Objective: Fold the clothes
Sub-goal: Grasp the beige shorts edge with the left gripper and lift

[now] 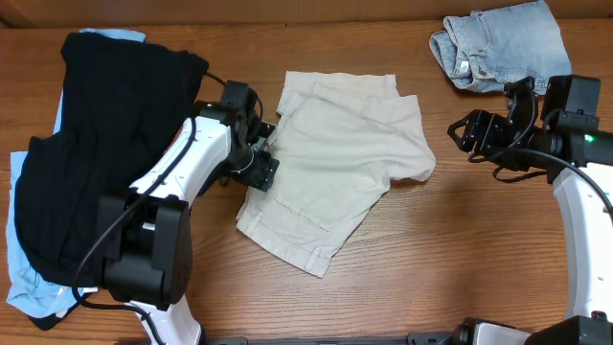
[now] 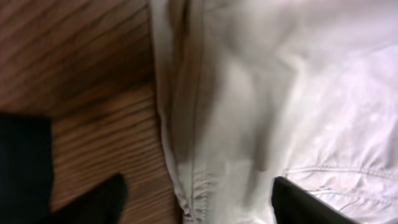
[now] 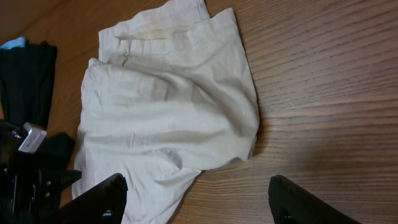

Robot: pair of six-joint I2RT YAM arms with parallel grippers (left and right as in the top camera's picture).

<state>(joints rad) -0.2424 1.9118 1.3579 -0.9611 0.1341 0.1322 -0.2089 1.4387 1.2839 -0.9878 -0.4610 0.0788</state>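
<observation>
The pale beige khaki shorts [image 1: 335, 158] lie loosely folded and rumpled at the table's middle. My left gripper [image 1: 264, 153] is low at their left edge. In the left wrist view its fingers [image 2: 199, 208] are open, with the shorts' stitched edge [image 2: 236, 112] between them. My right gripper [image 1: 469, 134] is open and empty, just right of the shorts. In the right wrist view its fingers [image 3: 199, 199] hover above the wood beside the shorts [image 3: 168, 106]. The faded denim shorts [image 1: 498, 43] lie at the back right. A black garment [image 1: 105, 144] lies on a pale-blue garment [image 1: 29, 278] at the left.
The wooden table [image 1: 460, 249] shows bare wood in front of and to the right of the beige shorts. The left arm's black base [image 1: 144, 249] stands at the front left, next to the black garment. The left arm also shows in the right wrist view [image 3: 31, 168].
</observation>
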